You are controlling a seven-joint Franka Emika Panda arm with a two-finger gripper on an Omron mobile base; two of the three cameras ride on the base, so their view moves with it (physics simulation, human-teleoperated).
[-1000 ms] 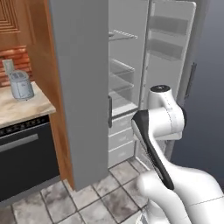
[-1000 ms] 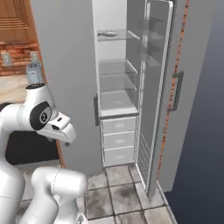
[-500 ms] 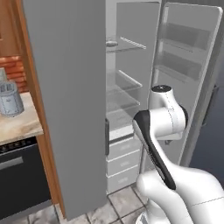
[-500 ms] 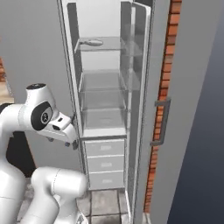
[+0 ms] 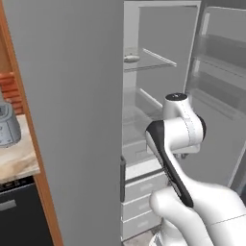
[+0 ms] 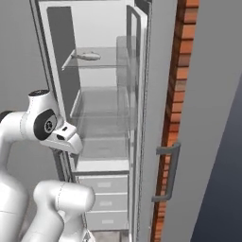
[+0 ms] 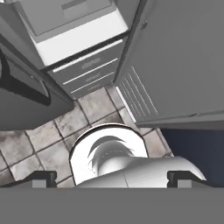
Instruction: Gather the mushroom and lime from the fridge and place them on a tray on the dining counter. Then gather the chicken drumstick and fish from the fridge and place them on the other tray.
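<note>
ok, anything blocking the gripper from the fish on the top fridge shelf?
Nothing visible blocks it. The fridge stands open and the fish lies alone on the top glass shelf. The gripper is open but points down at the floor tiles, well below that shelf.

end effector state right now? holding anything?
End effector: open, fingers spread wide and holding nothing; it points down at the tiled floor in front of the fridge.
</note>
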